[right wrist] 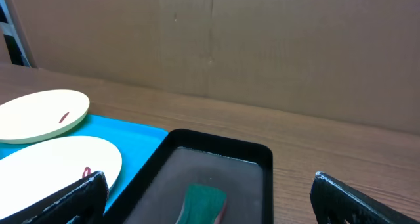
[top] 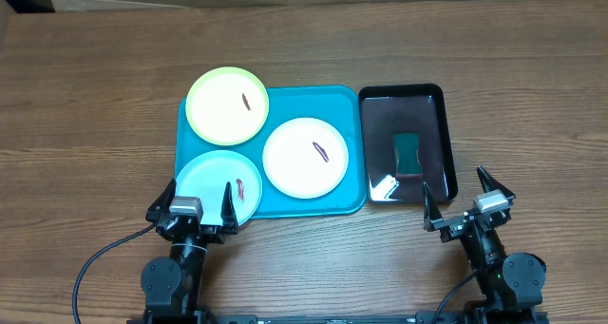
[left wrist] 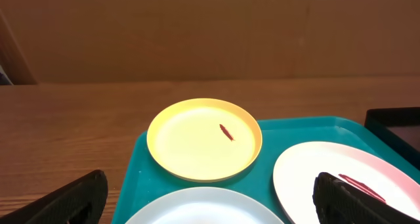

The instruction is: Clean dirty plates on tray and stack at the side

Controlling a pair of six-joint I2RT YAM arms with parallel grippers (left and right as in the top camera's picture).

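Three plates lie on the turquoise tray (top: 313, 101): a pale yellow plate (top: 227, 104) at the back left, a white plate (top: 306, 157) on the right and a light blue plate (top: 218, 186) at the front left. Each carries a small reddish-brown smear. My left gripper (top: 198, 200) stands open at the tray's front left corner, its fingers either side of the blue plate's near edge (left wrist: 203, 207). In the left wrist view the yellow plate (left wrist: 204, 139) and the white plate (left wrist: 341, 178) lie beyond. My right gripper (top: 458, 193) is open just in front of the black tray, holding nothing.
A glossy black tray (top: 446, 143) sits right of the turquoise tray, holding a green sponge (top: 407, 153), which the right wrist view shows as the sponge (right wrist: 203, 203) between the fingers' line of sight. A brown cardboard wall (right wrist: 262, 46) stands behind the wooden table (top: 85, 105).
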